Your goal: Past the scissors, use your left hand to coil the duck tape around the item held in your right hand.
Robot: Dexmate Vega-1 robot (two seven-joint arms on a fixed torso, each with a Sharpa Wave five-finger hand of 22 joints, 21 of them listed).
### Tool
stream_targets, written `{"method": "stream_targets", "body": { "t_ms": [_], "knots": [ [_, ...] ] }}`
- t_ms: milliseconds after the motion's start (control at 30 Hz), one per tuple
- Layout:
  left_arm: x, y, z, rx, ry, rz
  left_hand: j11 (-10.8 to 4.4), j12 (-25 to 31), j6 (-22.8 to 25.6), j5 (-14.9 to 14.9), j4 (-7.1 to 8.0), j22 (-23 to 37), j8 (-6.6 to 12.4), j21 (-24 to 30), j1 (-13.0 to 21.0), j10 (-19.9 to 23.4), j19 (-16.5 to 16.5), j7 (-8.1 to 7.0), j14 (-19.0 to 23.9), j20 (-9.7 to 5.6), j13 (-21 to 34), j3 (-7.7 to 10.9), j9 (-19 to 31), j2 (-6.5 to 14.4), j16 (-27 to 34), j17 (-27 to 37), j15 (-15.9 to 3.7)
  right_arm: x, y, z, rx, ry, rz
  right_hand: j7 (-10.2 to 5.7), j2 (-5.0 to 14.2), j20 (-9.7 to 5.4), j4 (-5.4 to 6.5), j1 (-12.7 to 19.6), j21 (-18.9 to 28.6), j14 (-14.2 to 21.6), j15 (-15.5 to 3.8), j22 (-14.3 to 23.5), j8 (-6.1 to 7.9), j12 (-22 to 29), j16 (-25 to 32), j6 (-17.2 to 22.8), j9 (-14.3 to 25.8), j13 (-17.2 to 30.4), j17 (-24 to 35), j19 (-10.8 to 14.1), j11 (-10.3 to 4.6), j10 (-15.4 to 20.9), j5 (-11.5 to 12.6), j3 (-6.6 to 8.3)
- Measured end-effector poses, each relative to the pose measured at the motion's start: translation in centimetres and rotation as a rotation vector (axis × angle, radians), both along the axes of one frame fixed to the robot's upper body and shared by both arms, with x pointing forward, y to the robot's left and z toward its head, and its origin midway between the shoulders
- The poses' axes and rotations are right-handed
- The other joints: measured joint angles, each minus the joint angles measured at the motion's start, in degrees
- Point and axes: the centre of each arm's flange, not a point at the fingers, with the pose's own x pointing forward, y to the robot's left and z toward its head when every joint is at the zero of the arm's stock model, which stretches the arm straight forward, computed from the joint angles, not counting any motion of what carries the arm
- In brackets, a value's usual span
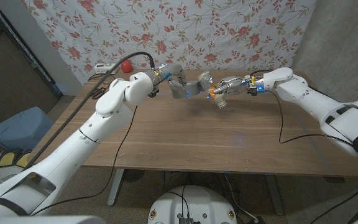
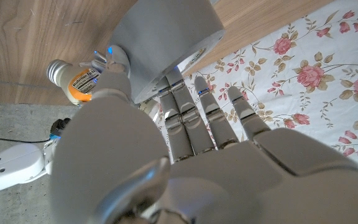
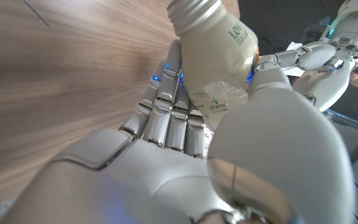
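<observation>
Your right hand (image 1: 232, 85) is clasped around a small bottle (image 1: 219, 96) with an orange label and holds it up over the far middle of the counter (image 1: 197, 143), its capped end tipped down slightly toward your right side. Your left hand (image 1: 182, 85) grips the grey roll of tape (image 1: 204, 78) and sits just beside the bottle — in the left wrist view the roll (image 2: 160, 43) rests between thumb and fingers (image 2: 194, 118) with the bottle (image 2: 73, 79) close behind it. I cannot tell whether a free end of tape is on the bottle yet, so check that first. To do the wrap well, keep the right hand steady and the bottle's bare body clear of its own fingers, as the right wrist view shows the fingers (image 3: 166, 109) covering much of the bottle (image 3: 216, 68). Carry the roll around the bottle in a tight circle, keeping the strip taut and square to the bottle — slack will likely wrinkle or stick to your fingers.
</observation>
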Motion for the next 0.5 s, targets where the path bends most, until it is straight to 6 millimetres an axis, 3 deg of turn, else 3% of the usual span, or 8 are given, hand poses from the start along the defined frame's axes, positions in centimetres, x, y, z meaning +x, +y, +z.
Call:
{"method": "stream_targets", "body": {
  "t_ms": [267, 500],
  "knots": [
    [1.3, -0.3, -1.1, 0.047, -0.005, 0.065, 0.26, -0.1, 0.1, 0.0, 0.00, 0.0, 0.80, 0.0, 0.0, 0.3, 0.2, -0.04, 0.0, -0.21, 0.0, 0.00, 0.4, 0.0, 0.0, 0.0, 0.00, -1.2, 1.9, 1.1, -0.063, -0.061, -0.031, 0.00, 0.00, 0.01, 0.16, 0.0, 0.3, 0.0, -0.02, 0.0, 0.01, -0.4, 0.0, 0.0, -0.1, -0.3, 0.0, 0.0, -0.18, 0.2, -0.2, -0.14],
    [2.8, -0.6, -2.8, 0.091, 0.013, 0.115, 0.23, -0.4, 0.5, 0.0, 0.00, 0.0, 0.18, 0.0, 0.0, 0.2, 0.2, -0.01, 0.0, -0.21, -0.1, 0.00, -0.2, 0.0, 0.0, 0.0, 0.00, -1.6, 2.6, 1.2, -0.105, -0.087, -0.086, 0.00, 0.00, 0.09, 0.17, 0.0, 0.5, 0.1, -0.12, 0.0, 0.01, -0.8, 0.0, 0.0, -0.1, -0.5, 0.2, -0.1, -0.18, 0.2, -0.2, -0.14]
  ]
}}
